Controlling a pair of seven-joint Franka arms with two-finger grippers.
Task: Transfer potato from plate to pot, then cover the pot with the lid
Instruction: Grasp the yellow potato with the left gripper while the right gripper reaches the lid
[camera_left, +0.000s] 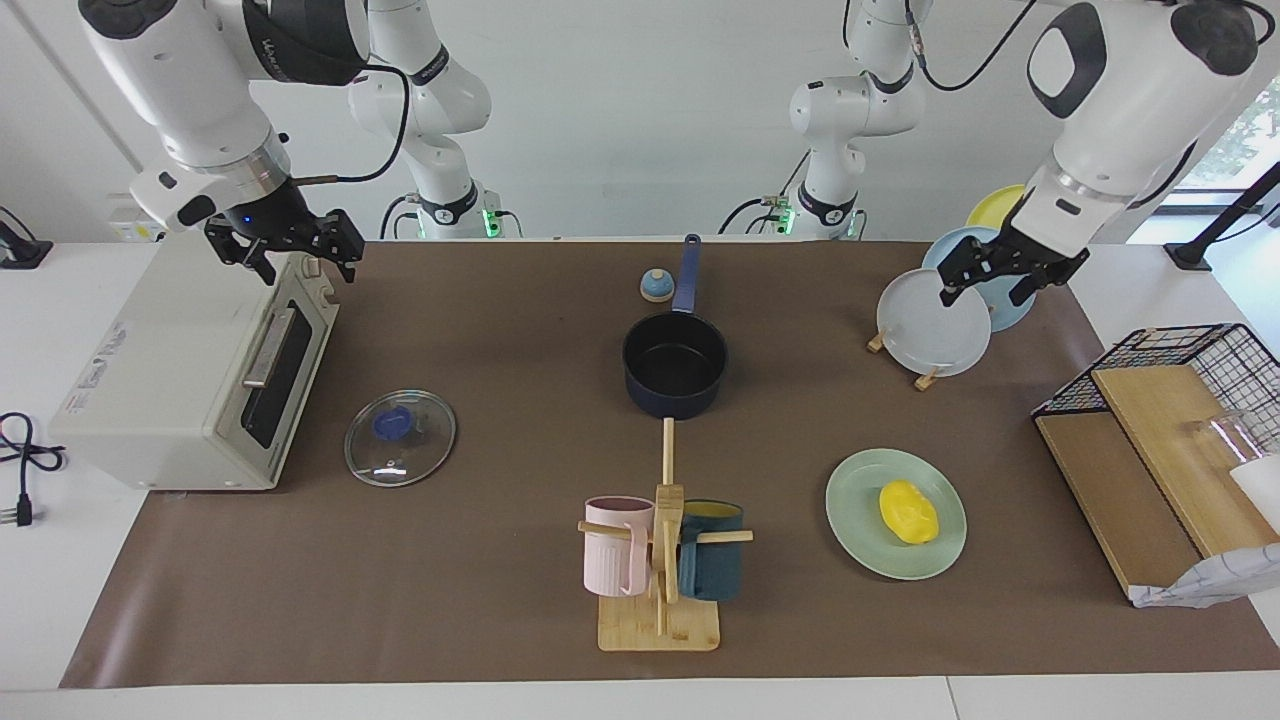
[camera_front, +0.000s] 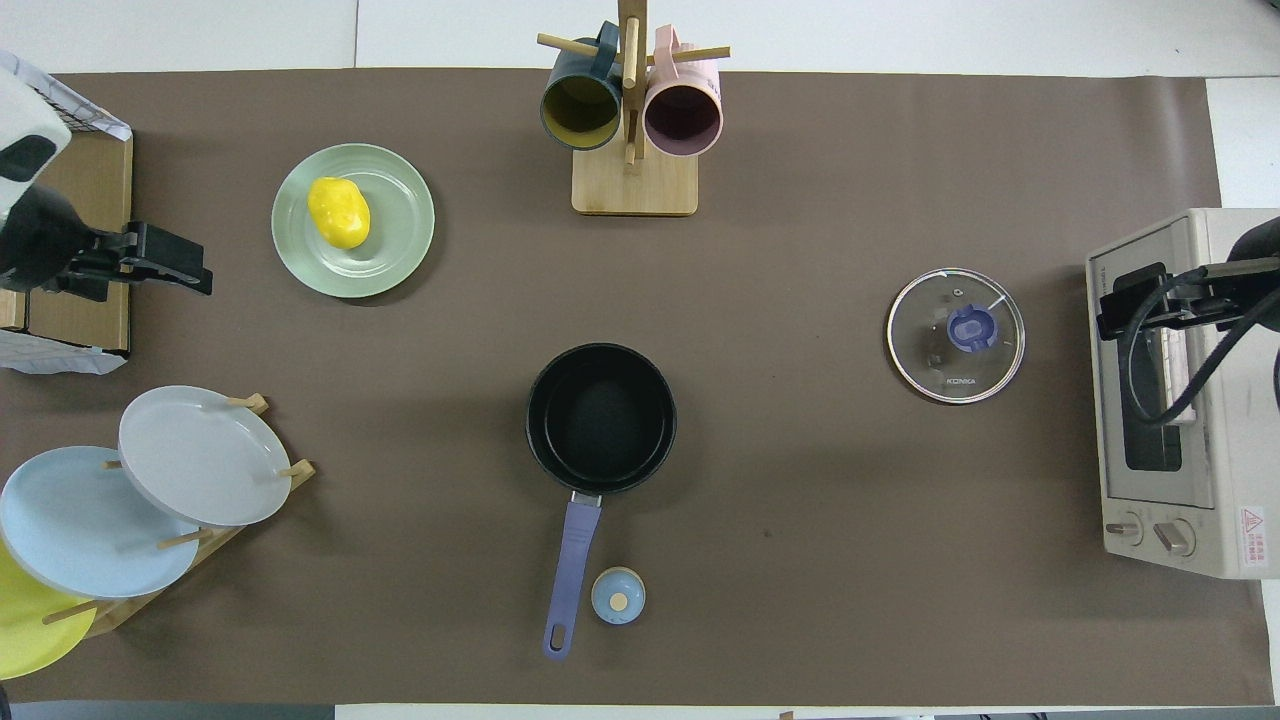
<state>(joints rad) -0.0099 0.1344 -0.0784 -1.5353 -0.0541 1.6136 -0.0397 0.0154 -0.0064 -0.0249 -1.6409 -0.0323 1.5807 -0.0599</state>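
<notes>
The yellow potato (camera_left: 908, 511) (camera_front: 338, 211) lies on the mint-green plate (camera_left: 855, 500) (camera_front: 400, 235), toward the left arm's end of the table. The navy pot (camera_left: 675, 365) (camera_front: 600, 418) stands mid-table, nothing in it, its handle pointing toward the robots. The glass lid (camera_left: 400, 438) (camera_front: 955, 335) lies flat on the mat beside the toaster oven. My left gripper (camera_left: 982, 293) (camera_front: 195, 272) is open and empty, up in the air between the plate rack and the mint plate. My right gripper (camera_left: 305, 262) (camera_front: 1120, 305) is open and empty, waiting over the toaster oven.
A toaster oven (camera_left: 180, 370) stands at the right arm's end. A mug tree (camera_left: 660, 560) with two mugs stands farther from the robots than the pot. A rack of upright plates (camera_left: 935, 320), a wire basket with wooden boards (camera_left: 1160, 420) and a small bell-shaped knob (camera_left: 656, 286) also stand here.
</notes>
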